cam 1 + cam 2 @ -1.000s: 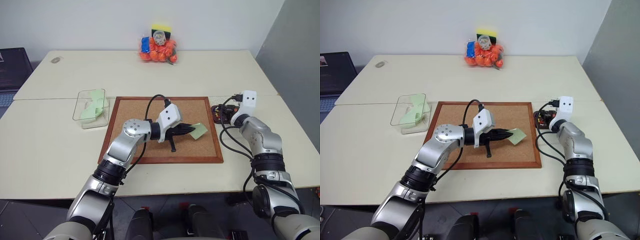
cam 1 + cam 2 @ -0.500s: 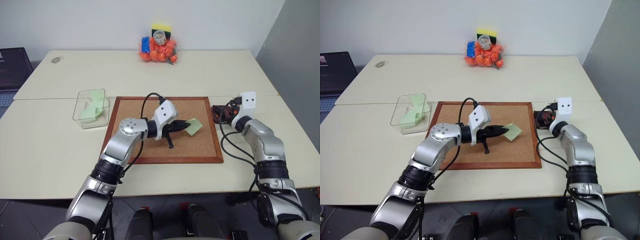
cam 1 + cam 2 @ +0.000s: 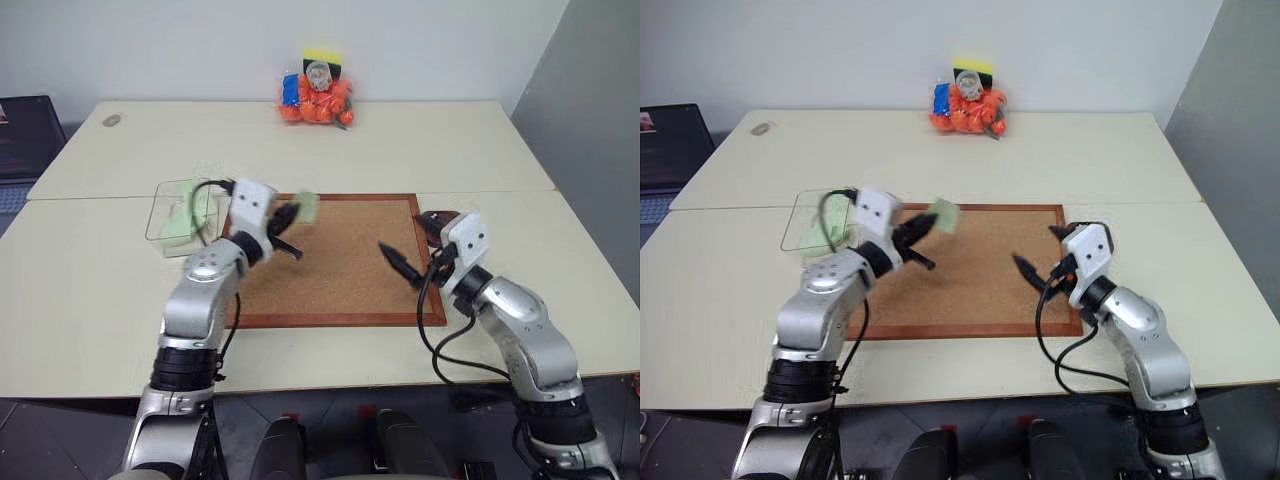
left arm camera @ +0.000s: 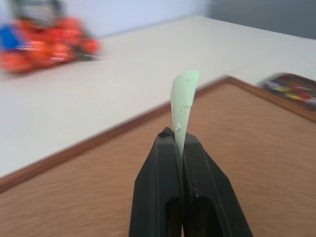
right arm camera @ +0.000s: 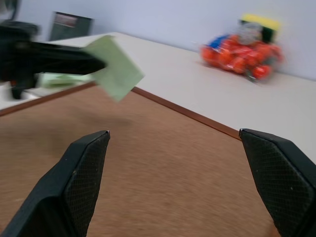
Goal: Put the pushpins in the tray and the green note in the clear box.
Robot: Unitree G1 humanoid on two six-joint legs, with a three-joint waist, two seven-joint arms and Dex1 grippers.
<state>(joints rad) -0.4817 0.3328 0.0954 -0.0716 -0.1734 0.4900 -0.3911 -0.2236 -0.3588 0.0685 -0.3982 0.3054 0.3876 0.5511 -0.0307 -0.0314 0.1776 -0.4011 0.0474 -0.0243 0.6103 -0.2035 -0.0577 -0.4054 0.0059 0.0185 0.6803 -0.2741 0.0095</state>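
1. A clear box (image 3: 183,215) sits toward the left side of the table (image 3: 420,150), just beside the left edge of the cork board (image 3: 340,262). Pale green paper already lies inside it.
2. The left hand (image 3: 292,215) hangs over the board's far left corner, next to the box. Its two black fingers (image 4: 163,182) are pressed tight together on the bottom edge of a green note (image 3: 306,207), which stands up out of them, slightly curved, clear of the board.
3. The cork board, with its wooden frame, lies in the middle of the table near the front edge. Its surface looks bare.
4. The right hand (image 3: 398,262) is over the right part of the board, pointing toward the left hand. Its fingers (image 5: 84,168) are spread wide with nothing between them.
5. The dark tray (image 3: 436,222) lies just off the board's right edge, partly hidden behind the right wrist. The left wrist view shows pushpins (image 4: 296,90) as blurred coloured specks inside it.
6. At the table's far edge, in the middle, sits a bag of orange things (image 3: 318,98).
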